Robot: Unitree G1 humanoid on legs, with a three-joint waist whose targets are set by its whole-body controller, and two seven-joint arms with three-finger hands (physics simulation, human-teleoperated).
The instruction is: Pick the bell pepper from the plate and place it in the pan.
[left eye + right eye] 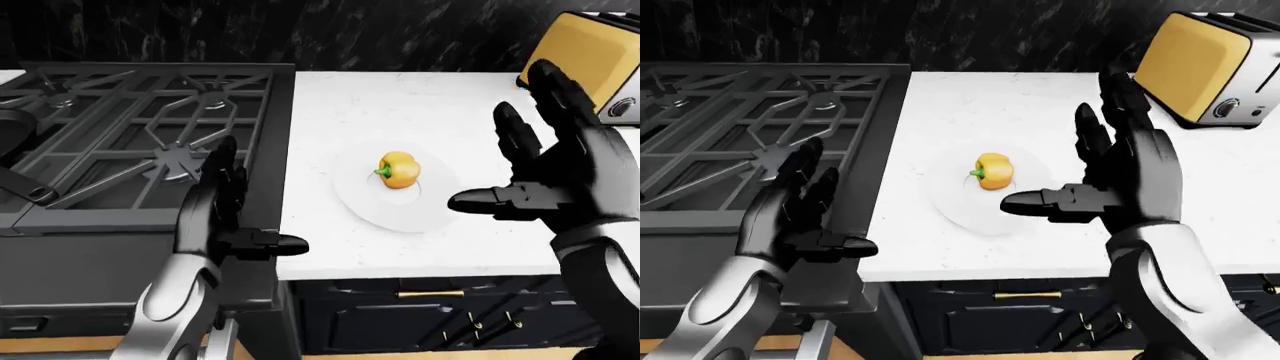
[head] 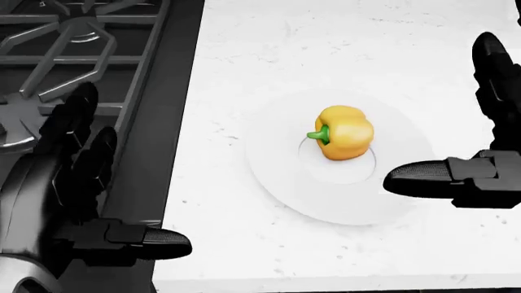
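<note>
Head view is showing us approaching the grasp: our right hand (image 2: 480, 152) is hovering just right of the bell pepper (image 2: 345, 132), fingers spread wide and holding nothing. The pepper is sitting alone at the middle of the white plate (image 2: 276, 183) on the counter (image 2: 342, 43). Our left hand (image 1: 225, 214), also open and empty, is hanging over the stove's near edge. Next, we judge, we are needing to close the right hand round the pepper, then carry it left toward the pan (image 1: 15, 131), which looks empty.

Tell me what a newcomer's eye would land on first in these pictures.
The yellow bell pepper stands out first, lying on the white plate in the middle of the pale counter. Next come the two black hands with spread fingers: the right robot hand beside the plate, the left robot hand over the stove's edge. A yellow toaster sits at the right-eye view's top right.
</note>
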